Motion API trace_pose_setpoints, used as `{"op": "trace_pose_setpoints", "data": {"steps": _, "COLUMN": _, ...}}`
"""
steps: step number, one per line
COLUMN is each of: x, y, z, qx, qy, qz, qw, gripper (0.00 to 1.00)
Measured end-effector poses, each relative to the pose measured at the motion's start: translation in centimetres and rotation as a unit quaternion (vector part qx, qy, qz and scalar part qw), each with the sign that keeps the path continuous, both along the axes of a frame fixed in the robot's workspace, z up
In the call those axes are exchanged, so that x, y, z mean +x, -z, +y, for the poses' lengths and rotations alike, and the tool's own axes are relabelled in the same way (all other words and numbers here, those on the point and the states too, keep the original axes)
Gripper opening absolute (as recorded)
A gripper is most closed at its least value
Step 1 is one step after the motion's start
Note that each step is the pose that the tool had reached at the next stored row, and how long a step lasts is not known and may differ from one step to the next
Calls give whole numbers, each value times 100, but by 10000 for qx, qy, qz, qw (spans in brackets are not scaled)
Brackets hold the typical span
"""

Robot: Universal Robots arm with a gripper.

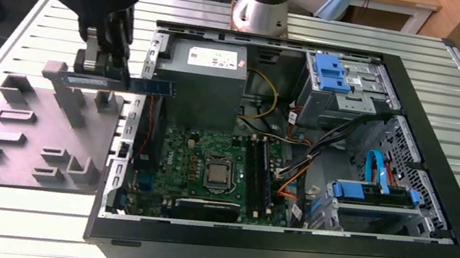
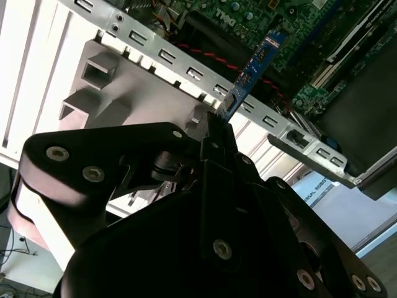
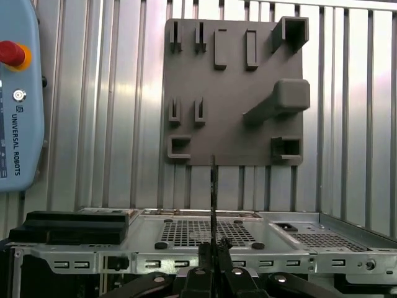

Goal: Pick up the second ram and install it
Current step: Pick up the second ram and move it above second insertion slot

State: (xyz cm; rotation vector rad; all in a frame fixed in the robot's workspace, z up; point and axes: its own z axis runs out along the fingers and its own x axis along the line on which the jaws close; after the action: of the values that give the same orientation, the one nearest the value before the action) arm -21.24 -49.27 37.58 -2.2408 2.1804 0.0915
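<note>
The second ram [image 1: 153, 87] is a thin dark stick with a whitish label, held level in the air. It hangs over the left wall of the open computer case [image 1: 285, 248] as the exterior view shows it. My gripper [image 1: 105, 74] is shut on it from above. In the second wrist view the ram [image 2: 255, 65] sticks out past my fingertips [image 2: 218, 124] towards the green motherboard [image 2: 291, 37]. The first wrist view shows the ram [image 3: 213, 192] edge-on above my gripper [image 3: 213, 248]. The motherboard's long black slots [image 1: 260, 172] lie beside the CPU socket [image 1: 218, 172].
A grey holder plate [image 1: 25, 138] with posts and pockets lies on the slatted table, at the exterior view's left of the case. Inside the case are a power supply [image 1: 208, 63], blue drive brackets [image 1: 332, 72] and loose cables. A teach pendant [image 3: 18, 93] rests on the table.
</note>
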Motion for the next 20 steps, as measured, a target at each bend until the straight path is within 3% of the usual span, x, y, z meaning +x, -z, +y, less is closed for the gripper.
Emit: {"op": "trace_pose_setpoints", "data": {"steps": 20, "x": 418, "y": 26, "z": 11, "qx": 0, "qy": 0, "qz": 8, "qw": 10000, "gripper": 14}}
